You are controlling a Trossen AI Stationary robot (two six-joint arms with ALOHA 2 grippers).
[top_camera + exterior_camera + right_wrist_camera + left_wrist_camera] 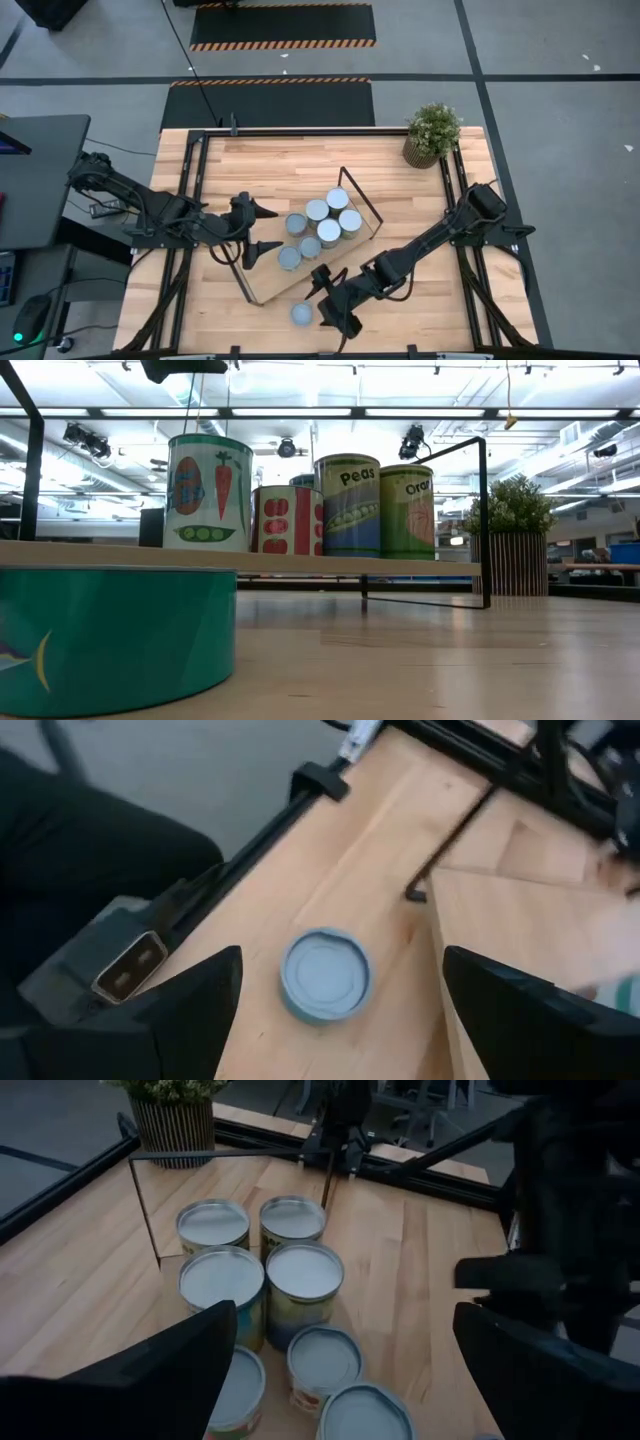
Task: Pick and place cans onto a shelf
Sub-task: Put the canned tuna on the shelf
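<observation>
Seven cans (320, 229) crowd shelf (262, 285) | right end effector (322, 297) released beside loose can (301, 315) | plant (431, 133) far

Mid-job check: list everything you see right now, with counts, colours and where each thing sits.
Cans on shelf: seven, silvery tops, clustered on the shelf's right half.
Loose can: one, pale bluish top, teal side, on the tabletop at the near edge, off the shelf.
Shelf: one, light wood, black wire ends, lying diagonally mid-table.
Potted plant: one, green, far right corner.
Table: one, light wood.
Left gripper: open, at the shelf's left half.
Right gripper: open, beside the loose can.
</observation>
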